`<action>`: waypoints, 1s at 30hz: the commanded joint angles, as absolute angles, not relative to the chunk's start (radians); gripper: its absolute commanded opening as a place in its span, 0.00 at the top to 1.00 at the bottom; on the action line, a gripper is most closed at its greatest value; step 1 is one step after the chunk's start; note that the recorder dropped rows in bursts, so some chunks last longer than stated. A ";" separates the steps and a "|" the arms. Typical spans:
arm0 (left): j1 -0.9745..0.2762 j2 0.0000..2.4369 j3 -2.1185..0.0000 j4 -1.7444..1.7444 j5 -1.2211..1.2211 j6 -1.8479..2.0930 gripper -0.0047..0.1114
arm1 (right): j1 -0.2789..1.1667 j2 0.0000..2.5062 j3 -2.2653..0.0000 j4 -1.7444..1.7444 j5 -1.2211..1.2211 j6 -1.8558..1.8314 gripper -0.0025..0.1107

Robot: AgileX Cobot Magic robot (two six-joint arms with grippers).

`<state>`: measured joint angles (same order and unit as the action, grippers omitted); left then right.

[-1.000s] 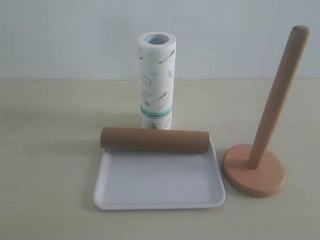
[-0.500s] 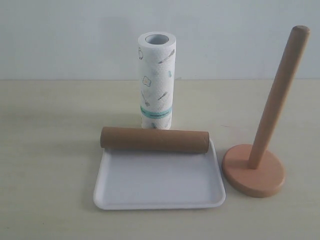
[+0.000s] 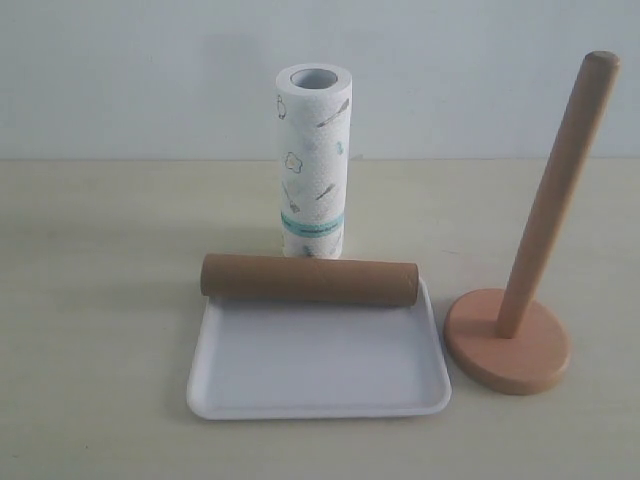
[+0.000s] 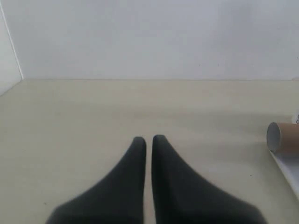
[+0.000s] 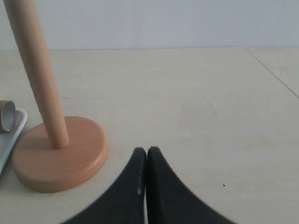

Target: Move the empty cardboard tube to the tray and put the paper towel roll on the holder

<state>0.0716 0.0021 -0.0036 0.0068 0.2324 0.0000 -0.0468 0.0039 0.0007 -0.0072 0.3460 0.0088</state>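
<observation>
Toward the left edge of the table (image 3: 90, 330), the left gripper (image 4: 148, 138) is held well above bare surface. Its jaws are all but together, with only a sliver between them, and they hold nothing. Midway along the near edge sits the tray (image 3: 315, 408). The tube (image 3: 309, 280) lies lengthwise across its far rim, so that half of the task looks done.

Behind them, nearer the far edge, the roll (image 3: 314, 160) stands upright on its teal-banded end, core opening up, touching nothing. It should be light and soft. The paper will give under a squeeze and the outer sheet can slide or tear, so a hard pinch is a poor bet. A better hold is jaws spread wide across the middle of its height with modest pressure, which leaves the core free for the pole.

Toward the right edge, the holder (image 3: 507, 348) stands just beside the tray, its pole bare. As light wood, it may tip if the roll catches the pole's top off-centre. To the right of its base, the right gripper (image 5: 146, 150) has its jaws pressed together on nothing.
</observation>
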 commanded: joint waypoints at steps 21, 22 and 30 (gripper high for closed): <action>0.069 0.000 0.000 0.000 0.233 -0.007 0.92 | 0.020 0.000 0.000 -0.006 0.346 0.024 0.98; 0.069 0.000 0.000 0.000 0.233 -0.007 0.92 | 0.020 0.000 0.000 -0.006 0.346 0.024 0.98; 0.069 0.000 0.000 0.000 0.233 -0.007 0.92 | 0.020 0.000 0.000 -0.006 0.346 0.024 0.98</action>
